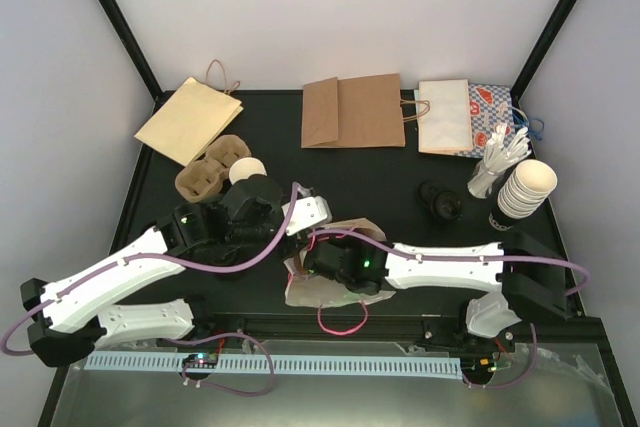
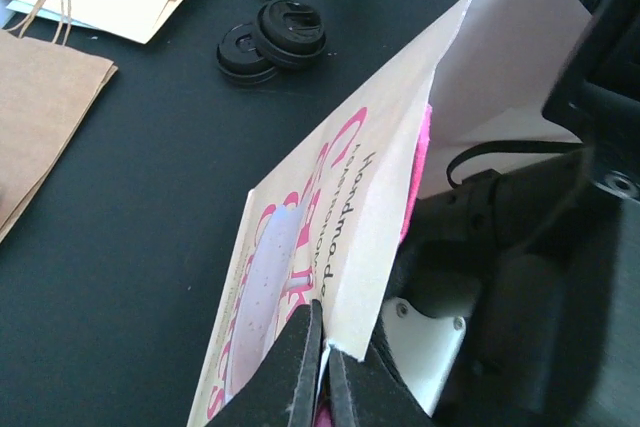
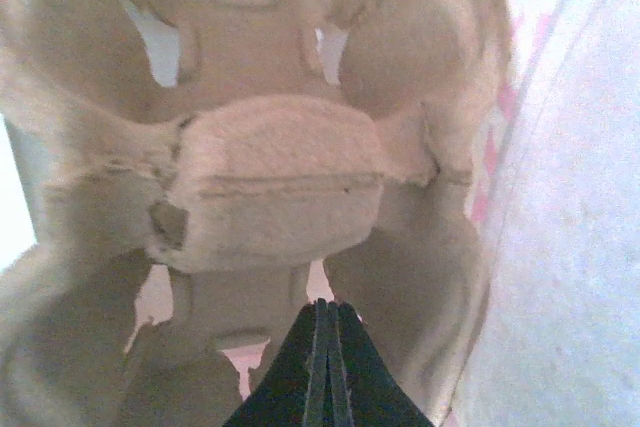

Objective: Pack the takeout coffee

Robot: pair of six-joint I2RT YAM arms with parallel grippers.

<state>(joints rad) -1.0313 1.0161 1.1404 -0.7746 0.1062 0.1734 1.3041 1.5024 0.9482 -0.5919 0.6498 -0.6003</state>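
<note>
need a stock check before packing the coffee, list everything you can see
pink-print bag: 1, white and pink, near centre
pulp carriers: 2, tan, one left of centre, one inside pink-print bag
takeout coffee: 1, white, at the left carrier's right end
flat paper bags: 4, tan, brown, white, patterned, back row
lids: 2, black, right of centre
cup stack: 1, cream, far right
stick holder: 1, clear, beside cup stack
left hand: 1, black, shut on pink-print bag's edge
right hand: 1, black, shut, facing second carrier
</note>
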